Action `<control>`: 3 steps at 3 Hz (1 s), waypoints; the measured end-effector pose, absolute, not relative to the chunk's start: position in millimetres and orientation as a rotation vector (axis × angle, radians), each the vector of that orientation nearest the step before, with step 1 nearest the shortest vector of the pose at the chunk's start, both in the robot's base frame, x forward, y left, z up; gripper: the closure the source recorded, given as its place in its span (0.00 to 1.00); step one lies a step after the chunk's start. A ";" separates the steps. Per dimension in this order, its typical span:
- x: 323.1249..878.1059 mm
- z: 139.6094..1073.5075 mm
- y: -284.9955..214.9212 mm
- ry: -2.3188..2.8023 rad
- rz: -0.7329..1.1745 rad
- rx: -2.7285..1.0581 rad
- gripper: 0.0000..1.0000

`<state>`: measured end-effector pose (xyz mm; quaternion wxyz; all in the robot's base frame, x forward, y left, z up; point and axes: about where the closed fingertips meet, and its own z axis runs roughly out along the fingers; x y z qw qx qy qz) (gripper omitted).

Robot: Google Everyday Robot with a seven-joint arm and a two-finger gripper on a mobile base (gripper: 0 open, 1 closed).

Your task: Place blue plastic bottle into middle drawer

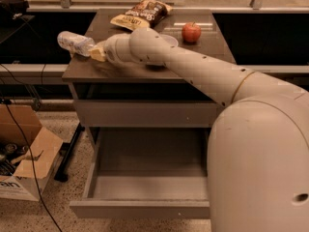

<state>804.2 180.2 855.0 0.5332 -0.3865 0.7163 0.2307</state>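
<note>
The blue plastic bottle [75, 42], clear with a pale label, is held on its side over the left edge of the cabinet top [116, 69]. My gripper [98, 52] is shut on its near end, and the bottle sticks out to the left past the edge. The middle drawer [145, 180] stands pulled open below, wide and grey, with a bare inside. My white arm reaches from the lower right across the cabinet top and hides part of it.
A chip bag [140, 13] lies at the back of the cabinet top and a red apple [191, 32] at the back right. A white bowl [170, 39] peeks out behind my arm. An open cardboard box [24, 153] and cables lie on the floor at the left.
</note>
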 end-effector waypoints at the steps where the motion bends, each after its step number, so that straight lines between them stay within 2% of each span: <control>1: 795.2 865.6 159.0 1.671 0.567 -0.942 1.00; 3: 719.0 894.7 104.2 1.570 0.598 -1.049 1.00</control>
